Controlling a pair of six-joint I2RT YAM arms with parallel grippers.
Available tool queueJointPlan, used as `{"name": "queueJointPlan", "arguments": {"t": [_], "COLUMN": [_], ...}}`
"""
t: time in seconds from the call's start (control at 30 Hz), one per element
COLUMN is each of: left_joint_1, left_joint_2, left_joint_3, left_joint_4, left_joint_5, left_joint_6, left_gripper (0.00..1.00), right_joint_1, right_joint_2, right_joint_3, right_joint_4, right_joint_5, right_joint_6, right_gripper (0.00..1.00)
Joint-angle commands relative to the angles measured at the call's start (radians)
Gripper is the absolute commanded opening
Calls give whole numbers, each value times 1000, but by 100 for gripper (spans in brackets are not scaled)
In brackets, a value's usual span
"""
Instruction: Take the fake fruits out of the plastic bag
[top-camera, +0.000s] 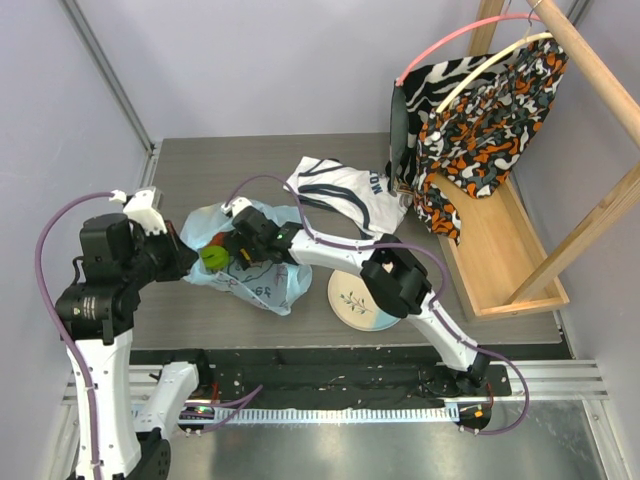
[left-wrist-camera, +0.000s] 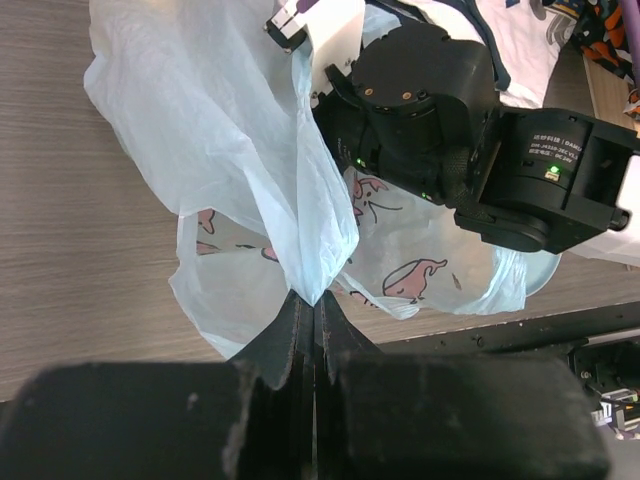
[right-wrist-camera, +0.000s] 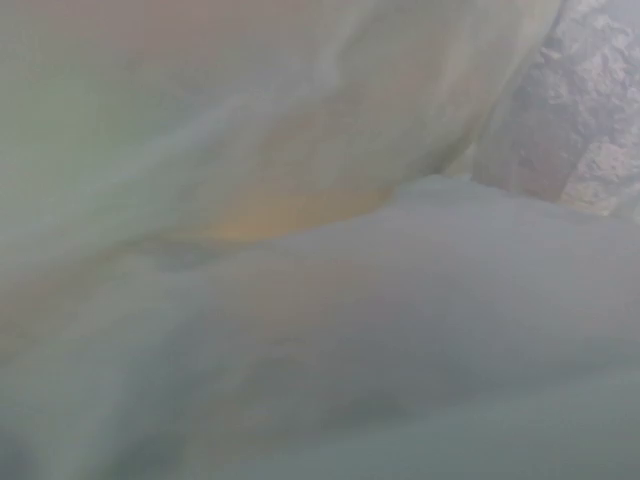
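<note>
Between the fingers (left-wrist-camera: 275, 345) of your left gripper (left-wrist-camera: 313, 305) sits a pinched fold of the plastic bag (left-wrist-camera: 220, 150). The two black pads are pressed together with only the thin blue film between them. From that pinch the bag fans out ahead of the hand, crinkled, with pink and white cartoon prints on the panel just past the tips. Ahead of this gripper and to its right, your right arm (left-wrist-camera: 430, 120) leans over the bag, its front end hidden behind the film.

From above, you see the right gripper (top-camera: 230, 255) reaching into the bag's open mouth from the side opposite the left one, so your two hands face each other across the bag. Just off its tip a green fruit (top-camera: 212, 257) lies in the mouth, with a red fruit (top-camera: 214, 240) just beside it on the far side; both are inside the bag.

You cannot tell whether the right fingers are apart or closed on anything. The overhead view hides them, and the right wrist camera gives only blurred pale film with a yellowish-orange smear (right-wrist-camera: 270, 215) behind it.

Back along the right forearm, a white shirt (top-camera: 345, 195) with dark lettering lies crumpled on the table (top-camera: 200, 170). A pale plate (top-camera: 345, 310) lies partly under the elbow, just beside the bag. Well off to the right of both hands, a wooden rack (top-camera: 510, 250) holds patterned garments (top-camera: 490, 110) on hangers.
</note>
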Motion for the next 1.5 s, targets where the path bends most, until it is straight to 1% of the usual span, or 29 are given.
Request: {"name": "queueJointPlan", "arguments": {"t": [0.0,0.03,0.1,0.13,0.2,0.23,0.3,0.33,0.4,0.43,0.57,0.67,0.73,0.77,0.8,0.87,0.9,0.97,1.0,1.03,1.07,1.1,1.17,1.2,1.27,1.47], "left_joint_1": [14,16,17,16,17,17,16,16,17,17,17,16,16,17,16,17,16,17,16,19,19,22,25,28,30,30], "left_joint_2": [-6,-7,-10,-10,-12,-16,-21,-25,-29,-35,-44,-55,-64,-70,-82,-93,-95,-101,-107,-110,-114,-124,-134,-139,-144,-133], "left_joint_3": [14,10,-1,-7,-15,-29,-46,-55,-79,-84,-115,-118,-110,-101,-83,-58,-31,-7,8,28,40,48,50,48,36,13], "left_joint_4": [8,15,22,28,35,44,57,70,79,88,97,79,50,41,25,1,-30,-60,-97,-114,-134,-166,-197,-217,-222,-206], "left_joint_5": [29,29,27,29,27,27,30,30,39,42,52,62,90,101,113,176,217,242,252,263,269,277,303,303,292,279], "left_joint_6": [13,13,10,10,10,8,4,2,-6,-10,-13,-13,-4,4,10,42,63,74,83,92,100,103,114,114,122,120], "left_gripper": [0,0,0,0,0,0,0,0,0,0,0,0,0,0,0,0,0,0,0,0,0,0,0,0,0,0], "right_joint_1": [-8,-7,-13,-14,-16,-16,-16,-16,-16,-16,-14,-14,-13,-14,-14,-13,-13,-10,-10,-8,-4,-2,-1,-1,3,10], "right_joint_2": [-8,-8,-15,-19,-42,-83,-143,-203,-264,-319,-419,-433,-417,-389,-374,-325,-306,-274,-240,-226,-210,-182,-151,-139,-98,25], "right_joint_3": [42,40,43,46,51,40,13,-6,-67,-111,-237,-313,-317,-311,-302,-259,-226,-186,-148,-127,-109,-74,-41,-12,12,86], "right_joint_4": [23,30,49,53,56,58,56,56,44,40,35,49,50,56,58,63,63,66,67,69,73,73,72,72,72,61], "right_joint_5": [18,22,12,-9,-40,-73,-109,-122,-159,-164,-170,-170,-155,-146,-123,-110,-109,-103,-98,-98,-95,-89,-58,-54,-34,-47], "right_joint_6": [20,3,-11,-20,-59,-74,-108,-120,-142,-146,-139,-128,-109,-100,-91,-54,-37,-25,-24,-22,-23,-24,-19,-20,-20,-20], "right_gripper": [76,63,52,43,33,25,17,12,7,1,1,1,6,11,27,40,49,57,64,69,76,88,96,98,98,98]}}
